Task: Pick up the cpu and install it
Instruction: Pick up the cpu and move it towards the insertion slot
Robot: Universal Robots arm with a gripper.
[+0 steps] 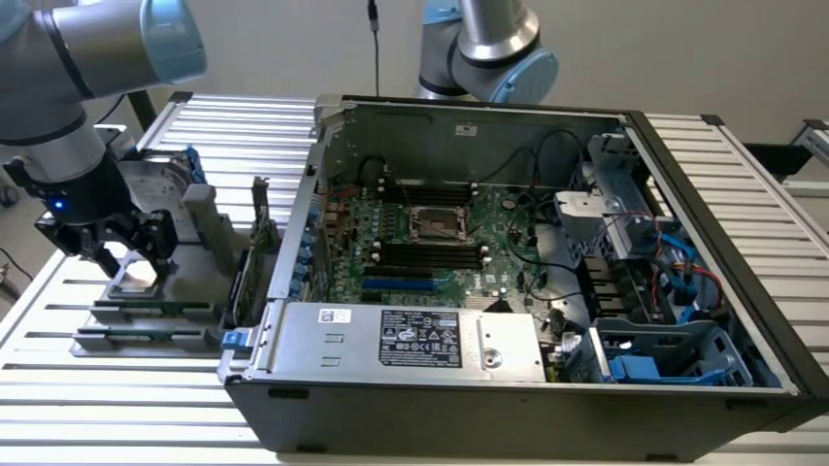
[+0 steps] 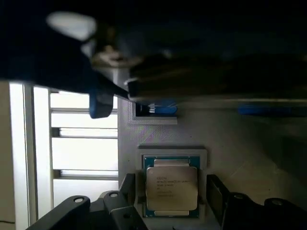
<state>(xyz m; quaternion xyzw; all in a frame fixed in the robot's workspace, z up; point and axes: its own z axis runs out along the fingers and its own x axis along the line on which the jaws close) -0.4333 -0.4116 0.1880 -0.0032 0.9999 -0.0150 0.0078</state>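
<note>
The cpu (image 2: 171,188), a small square chip with a silver-grey metal top, lies flat in a grey holder (image 2: 201,139) on the parts stand. My gripper (image 2: 171,203) hangs directly over it, open, one dark finger (image 2: 130,191) on each side of the chip and apart from it. In the exterior view the gripper (image 1: 130,264) is at the far left, low over the cpu (image 1: 138,282) on the grey stand (image 1: 194,291). The empty socket (image 1: 438,225) sits in the middle of the motherboard inside the open computer case (image 1: 518,388).
Green memory sticks (image 1: 149,313) lie in slots at the stand's front. A hard drive in a blue bracket (image 1: 169,180) stands behind the gripper. A second robot arm (image 1: 486,49) rises behind the case. Everything rests on a slatted metal table (image 1: 116,408).
</note>
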